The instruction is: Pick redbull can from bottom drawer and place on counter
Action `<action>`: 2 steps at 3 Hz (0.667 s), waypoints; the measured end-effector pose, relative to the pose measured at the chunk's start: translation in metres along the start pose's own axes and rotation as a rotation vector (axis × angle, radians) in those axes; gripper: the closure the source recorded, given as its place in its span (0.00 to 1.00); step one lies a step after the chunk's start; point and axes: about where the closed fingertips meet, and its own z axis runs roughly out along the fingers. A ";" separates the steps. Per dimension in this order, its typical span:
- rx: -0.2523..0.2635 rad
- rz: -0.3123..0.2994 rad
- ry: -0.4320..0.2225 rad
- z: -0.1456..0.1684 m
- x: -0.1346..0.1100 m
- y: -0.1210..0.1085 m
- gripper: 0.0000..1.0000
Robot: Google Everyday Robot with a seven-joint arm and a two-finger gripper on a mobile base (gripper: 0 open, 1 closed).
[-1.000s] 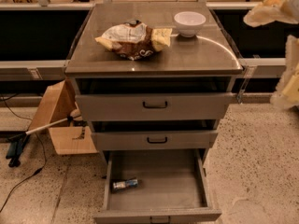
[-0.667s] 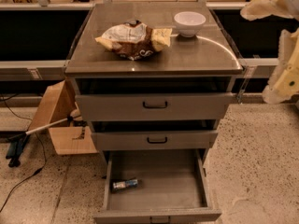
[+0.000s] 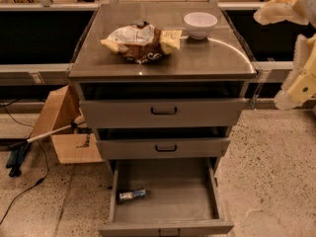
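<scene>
Redbull can (image 3: 132, 195) unmoved, lying on side, front-left in open bottom drawer (image 3: 173, 189); gripper (image 3: 296, 83) at right edge beside counter (image 3: 197, 58), nudged slightly inward, open and empty, descent pending.

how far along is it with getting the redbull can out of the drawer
Done: the bottom drawer is pulled open, with the redbull can lying on its side at its front left. In hand: nothing; the tool is at the right edge, up beside the counter, far from the can. Left: reach in, grasp, lift, and set it on the counter, near the snack bag and white bowl.
</scene>
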 end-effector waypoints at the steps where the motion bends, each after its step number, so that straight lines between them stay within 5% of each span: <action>1: -0.037 0.040 -0.161 0.017 0.012 -0.005 0.00; 2: -0.039 0.061 -0.290 0.025 0.015 -0.001 0.00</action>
